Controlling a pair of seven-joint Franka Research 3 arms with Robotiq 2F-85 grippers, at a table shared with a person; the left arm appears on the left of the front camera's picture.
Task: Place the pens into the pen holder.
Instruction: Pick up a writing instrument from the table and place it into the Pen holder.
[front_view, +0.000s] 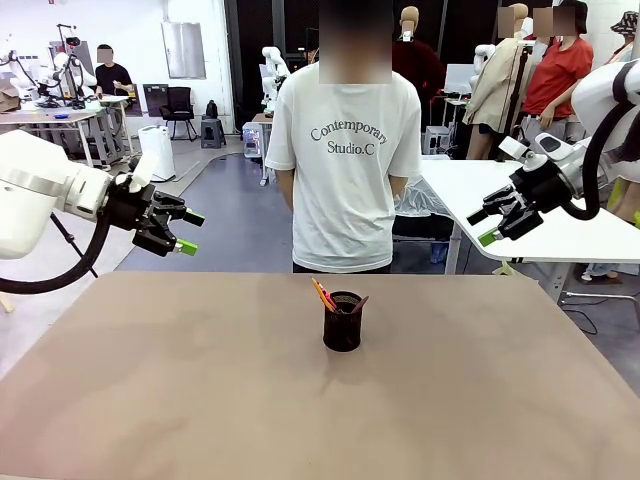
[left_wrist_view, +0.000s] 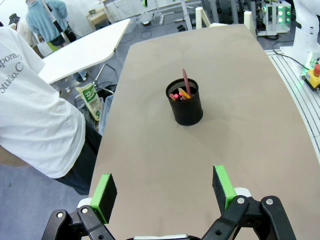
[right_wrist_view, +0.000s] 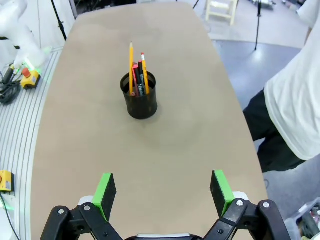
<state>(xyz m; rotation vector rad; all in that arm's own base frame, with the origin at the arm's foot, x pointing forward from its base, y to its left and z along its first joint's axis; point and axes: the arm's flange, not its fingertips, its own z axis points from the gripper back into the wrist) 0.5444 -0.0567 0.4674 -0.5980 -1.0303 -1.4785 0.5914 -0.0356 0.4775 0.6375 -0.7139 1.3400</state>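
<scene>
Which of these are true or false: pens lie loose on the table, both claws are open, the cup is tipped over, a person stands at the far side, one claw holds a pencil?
1. Pens lie loose on the table: false. The pens stand inside the pen holder.
2. Both claws open: true, left gripper and right gripper.
3. Cup tipped over: false, it stands upright.
4. A person stands at the far side: true.
5. One claw holds a pencil: false, both are empty.

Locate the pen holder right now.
Front view: the pen holder stands upright near the table's middle, toward the person's far side, with the pens inside.
</scene>
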